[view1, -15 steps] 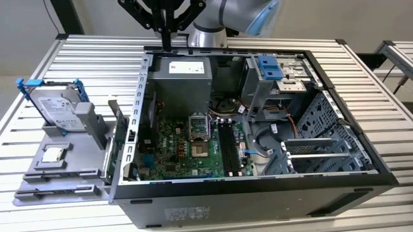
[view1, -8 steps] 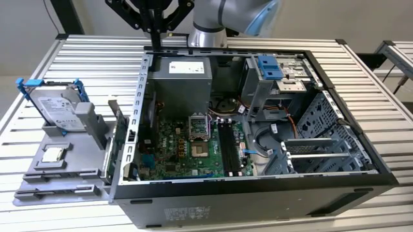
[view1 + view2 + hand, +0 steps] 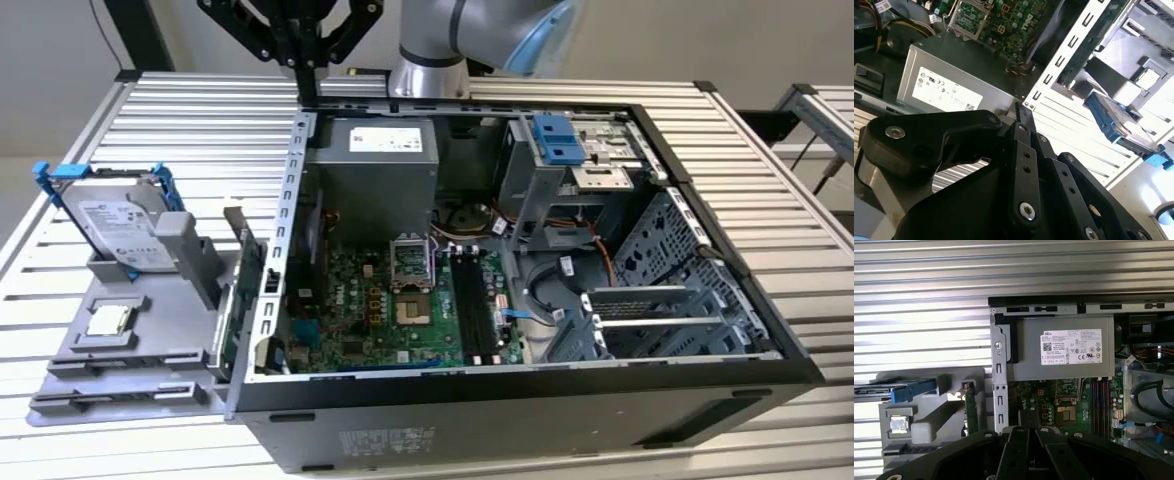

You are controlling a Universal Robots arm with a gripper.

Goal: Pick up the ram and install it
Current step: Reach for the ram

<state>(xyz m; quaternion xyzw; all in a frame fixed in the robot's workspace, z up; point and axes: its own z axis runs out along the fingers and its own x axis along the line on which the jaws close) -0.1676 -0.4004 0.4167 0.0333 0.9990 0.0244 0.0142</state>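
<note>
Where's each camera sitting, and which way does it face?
Exterior view: off the arm, high, looking down into the open case; arm and gripper at its far edge.
First wrist view: on the wrist, looking down past the gripper at the power supply.
Second wrist view: on the wrist, slanting past the gripper toward the hard drive.
Shared: all three show the power supply.

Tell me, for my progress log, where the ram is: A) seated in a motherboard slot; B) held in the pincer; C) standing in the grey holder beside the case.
C: the ram stands in the grey holder outside the case, well away from the pincer.
</note>
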